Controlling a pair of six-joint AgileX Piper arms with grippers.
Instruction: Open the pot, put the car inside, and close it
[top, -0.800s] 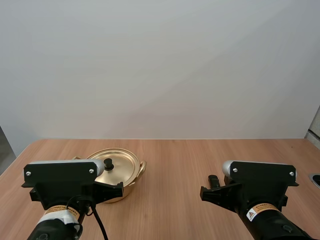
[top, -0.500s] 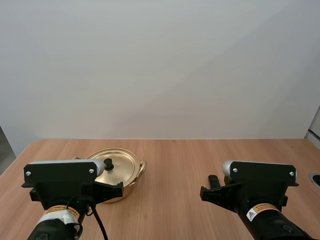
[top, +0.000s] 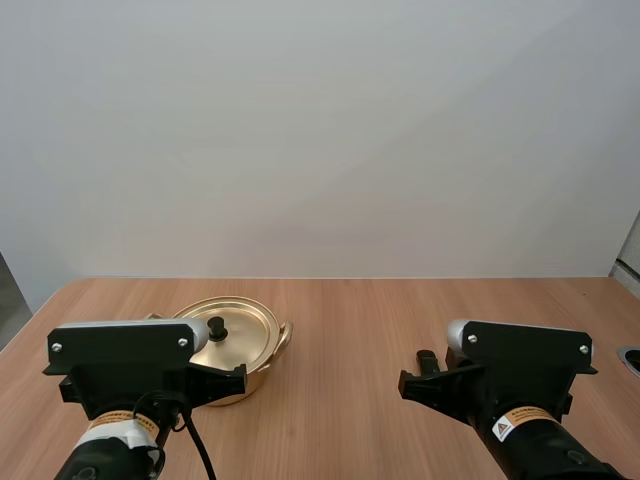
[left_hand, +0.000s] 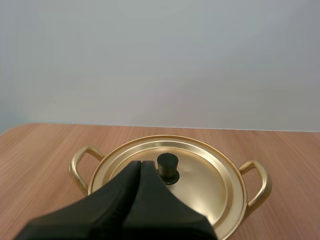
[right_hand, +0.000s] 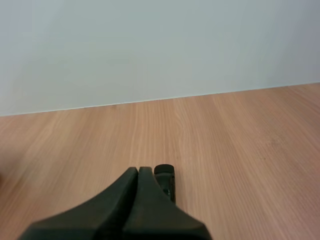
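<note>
- Almost no change is seen against the high views of a moment earlier: the right arm is shifted by a trace, and the pot (top: 236, 344) and everything else are placed as before.
- From this it is judged that the task is barely begun. The lid (left_hand: 200, 177) is seated on the pot, so the opening step is not yet done.
- The left gripper (left_hand: 140, 164) is closed on nothing, its fingers pressed into one dark wedge. It is aimed at the lid's black knob (left_hand: 167, 167), with its tips just beside the knob.
- The right gripper (right_hand: 138, 170) is likewise pressed together and empty.
- The car (right_hand: 165, 180), taken to be the small dark thing on the table (top: 350, 320), is found just beside the right fingertips and well apart from the pot.
- A warning sticker (top: 503, 431) with a triangle is carried on the right arm, and orange-and-white bands (top: 122, 422) are worn by both arms. Their writing cannot be read.
</note>
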